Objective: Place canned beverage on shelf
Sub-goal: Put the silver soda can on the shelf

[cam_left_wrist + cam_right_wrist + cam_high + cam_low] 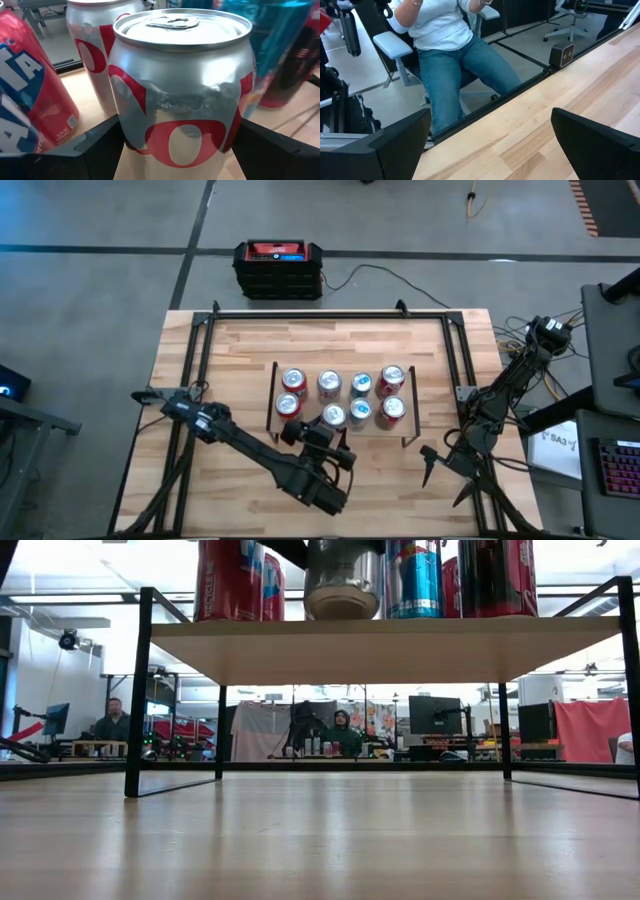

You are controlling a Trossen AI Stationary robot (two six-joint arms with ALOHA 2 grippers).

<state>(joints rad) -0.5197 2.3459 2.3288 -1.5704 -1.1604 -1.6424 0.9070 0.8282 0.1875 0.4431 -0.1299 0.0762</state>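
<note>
Left wrist view: left gripper (177,150) has its fingers clamped on either side of a silver can (180,85) with red lettering, upright, tab up. High view puts that gripper (300,432) at the middle of the shelf's near edge, the can showing just past the gripper there. Low view shows the can's rounded base (343,595) right at board level — cannot tell if it is touching the board or just off it.

Risks from here:
- Let go while the base is still off the board or tilted — can tips or rolls off the near edge.
- A red can (30,95) sits just beside the held one, another silver can (95,50) right behind; spreading fingers or a sideways pull-back could knock them, domino through the other cans (360,398).
- Pushing down too hard could dent the can or shift the light shelf on its thin legs.

Right gripper (432,463) waits on the near right of the table (240,370), fingers wide apart, empty — well clear of the shelf.
</note>
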